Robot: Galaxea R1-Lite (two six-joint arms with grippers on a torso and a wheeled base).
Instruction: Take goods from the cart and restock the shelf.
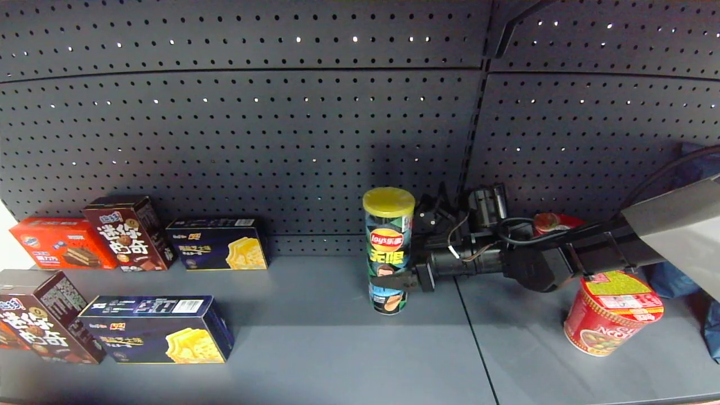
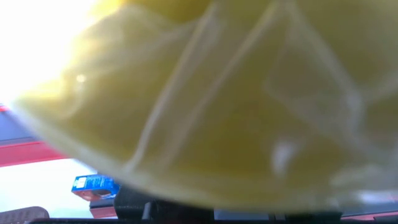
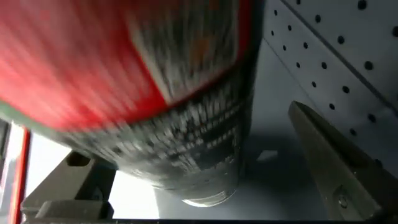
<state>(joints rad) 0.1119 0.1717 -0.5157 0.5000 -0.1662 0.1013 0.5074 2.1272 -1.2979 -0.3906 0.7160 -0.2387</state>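
A tall chips can (image 1: 388,250) with a yellow lid stands upright on the grey shelf (image 1: 315,337), near the pegboard back wall. My right gripper (image 1: 391,265) reaches in from the right and straddles the can's lower half, one finger (image 1: 395,280) crossing its front. In the right wrist view the can (image 3: 186,124) looms close, and a gap separates it from the grey finger (image 3: 329,168), so the gripper is open. A yellow translucent package (image 2: 236,99) sits right against the left wrist camera.
Snack boxes line the shelf's left: a red one (image 1: 59,243), brown ones (image 1: 129,233) (image 1: 42,318), and dark blue ones (image 1: 219,243) (image 1: 160,329). A red cup of noodles (image 1: 613,312) leans at the right under my arm. Bare shelf lies in the front middle.
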